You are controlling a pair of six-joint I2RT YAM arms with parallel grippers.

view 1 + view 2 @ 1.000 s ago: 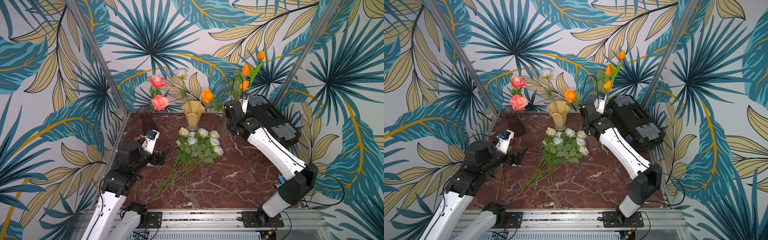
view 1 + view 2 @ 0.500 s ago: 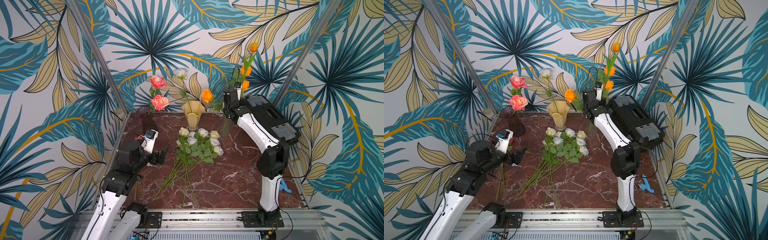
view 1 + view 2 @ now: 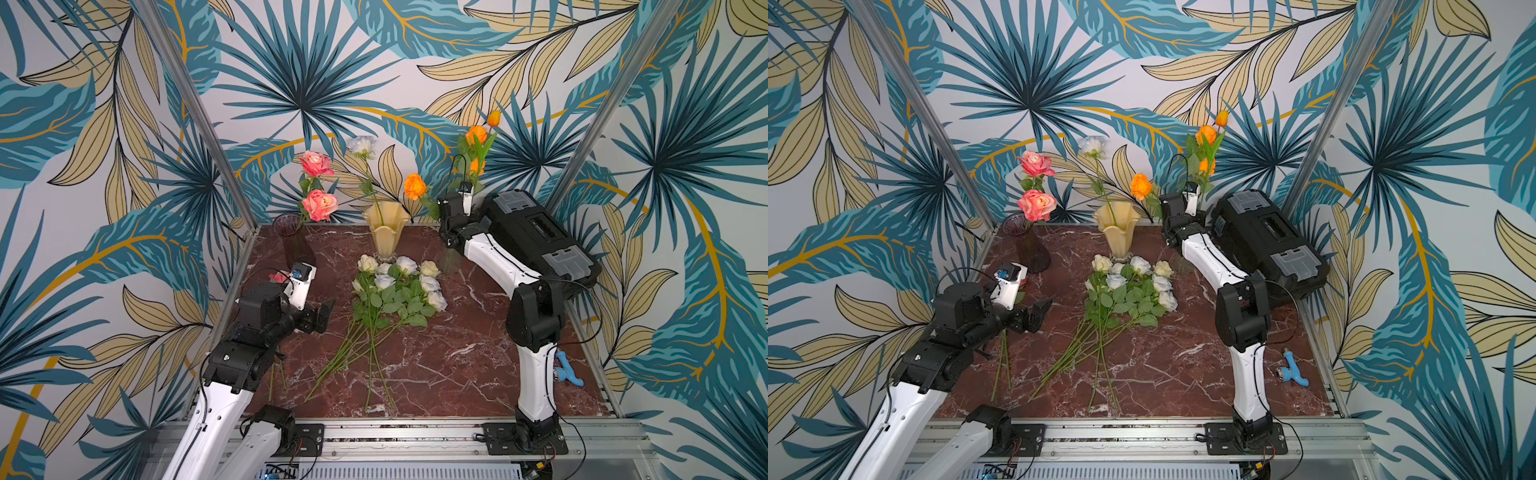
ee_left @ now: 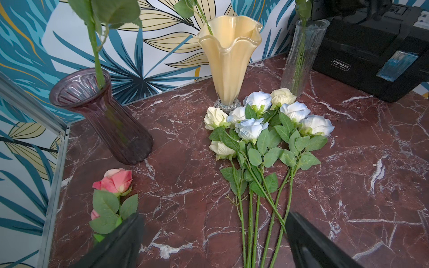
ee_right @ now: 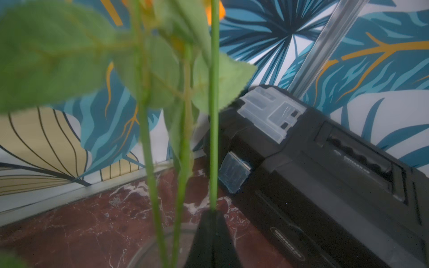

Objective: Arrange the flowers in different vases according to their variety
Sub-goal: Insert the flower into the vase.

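Observation:
My right gripper (image 5: 213, 215) is shut on the green stem (image 5: 214, 116) of the orange tulip (image 3: 493, 118), held upright just over the clear vase (image 4: 301, 55). Orange roses (image 3: 476, 135) stand in that vase. The purple vase (image 3: 293, 241) holds two pink roses (image 3: 320, 205). One white rose (image 3: 361, 145) stands in the cream vase (image 3: 384, 232). Several white roses (image 3: 395, 282) lie in a bunch mid-table. A pink rose (image 4: 116, 181) lies by the purple vase. My left gripper (image 4: 214, 219) hangs open between that rose and the bunch's stems, holding nothing.
A black toolbox (image 3: 536, 237) fills the back right corner, close behind the clear vase. A small blue object (image 3: 567, 372) lies near the right front edge. Metal posts (image 3: 195, 112) and printed walls close in the table on three sides.
My right arm has folded in, carrying the tulip leftward, first up and then lower over the clear vase. The left arm has barely moved.

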